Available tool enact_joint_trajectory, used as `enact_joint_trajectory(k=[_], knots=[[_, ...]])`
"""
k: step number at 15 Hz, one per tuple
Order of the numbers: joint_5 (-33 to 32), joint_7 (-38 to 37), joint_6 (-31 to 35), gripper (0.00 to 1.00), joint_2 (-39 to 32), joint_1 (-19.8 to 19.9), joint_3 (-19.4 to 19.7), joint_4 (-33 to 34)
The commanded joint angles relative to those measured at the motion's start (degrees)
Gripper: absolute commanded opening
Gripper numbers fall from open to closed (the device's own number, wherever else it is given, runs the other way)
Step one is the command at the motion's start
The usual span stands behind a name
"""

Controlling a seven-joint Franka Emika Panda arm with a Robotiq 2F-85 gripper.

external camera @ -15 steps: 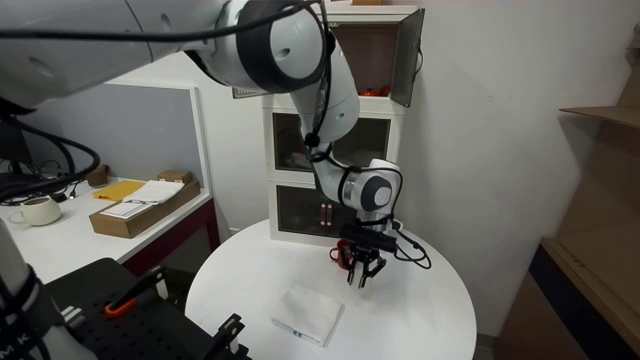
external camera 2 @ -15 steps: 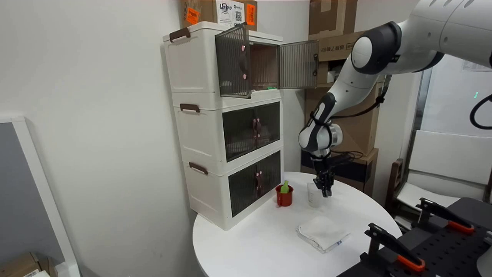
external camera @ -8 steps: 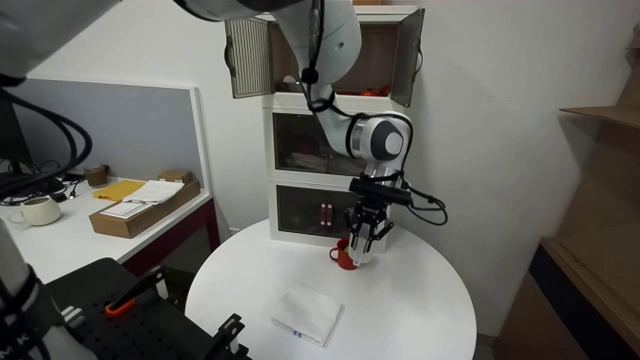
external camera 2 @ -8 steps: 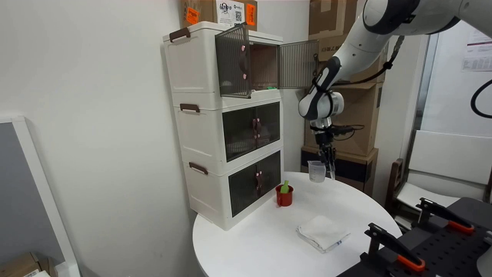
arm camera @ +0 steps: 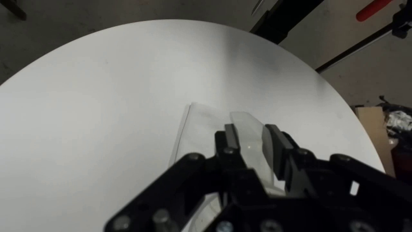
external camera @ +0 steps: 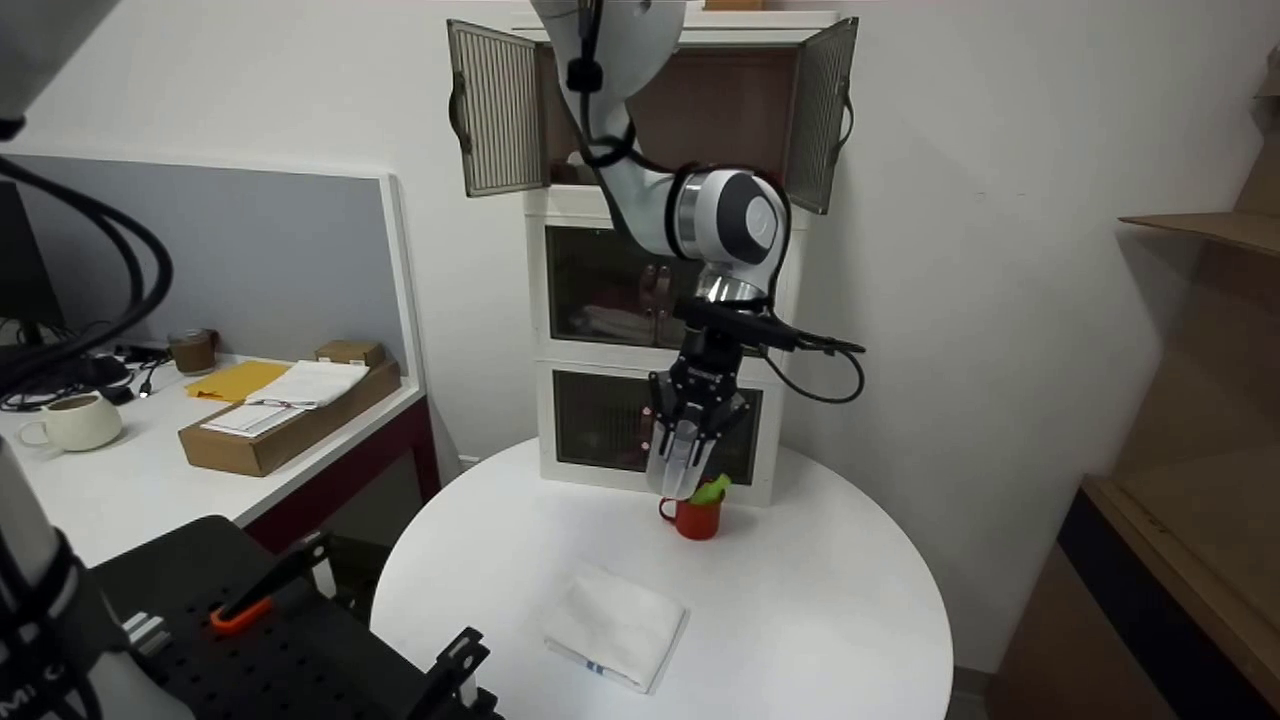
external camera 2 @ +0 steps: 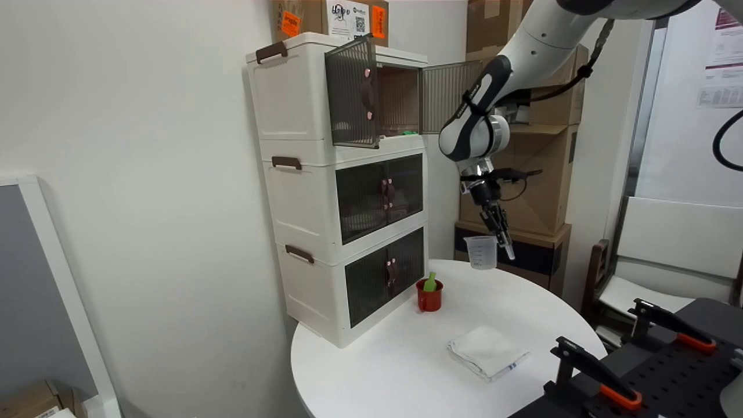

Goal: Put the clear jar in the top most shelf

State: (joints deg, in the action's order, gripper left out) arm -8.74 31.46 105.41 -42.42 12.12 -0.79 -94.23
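Observation:
The clear jar, a see-through measuring cup with a handle, hangs from my gripper above the table in both exterior views (external camera: 664, 476) (external camera 2: 483, 253). My gripper (external camera: 688, 440) (external camera 2: 504, 235) points down and is shut on the jar's handle. The wrist view shows the pale handle (arm camera: 251, 141) between the fingers; my gripper (arm camera: 252, 137) hides most of the jar's body. The top most shelf (external camera: 735, 110) (external camera 2: 399, 96) of the white cabinet has a brown interior and both doors stand open. The gripper and jar are below it, and the arm covers part of its opening in an exterior view.
A red mug (external camera: 698, 520) (external camera 2: 429, 300) with a green item stands on the round white table (external camera: 800, 620), close to the cabinet. A folded white cloth (external camera: 615, 625) (external camera 2: 487, 351) lies nearer the middle. The open doors (external camera: 828, 115) (external camera 2: 352, 93) jut out beside the shelf.
The jar has been lifted off the table in my gripper and has risen with the arm. It now hangs tilted. A cabinet door has swung slightly wider in an exterior view.

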Motion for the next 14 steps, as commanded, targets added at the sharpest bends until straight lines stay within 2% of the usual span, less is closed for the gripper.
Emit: enact_joint_trajectory(k=[1, 4, 8, 14], knots=[[-2.7, 0.6, 0.6, 0.07, 3.1, -2.5, -0.2, -4.3], [-1.1, 1.3, 6.1, 0.07, 9.0, -1.8, -1.1, -9.4], [2.9, 3.2, 14.1, 0.07, 20.5, -0.2, -2.1, -17.3], [12.4, 10.3, 15.2, 0.07, 35.1, -0.9, -1.2, -21.9]])
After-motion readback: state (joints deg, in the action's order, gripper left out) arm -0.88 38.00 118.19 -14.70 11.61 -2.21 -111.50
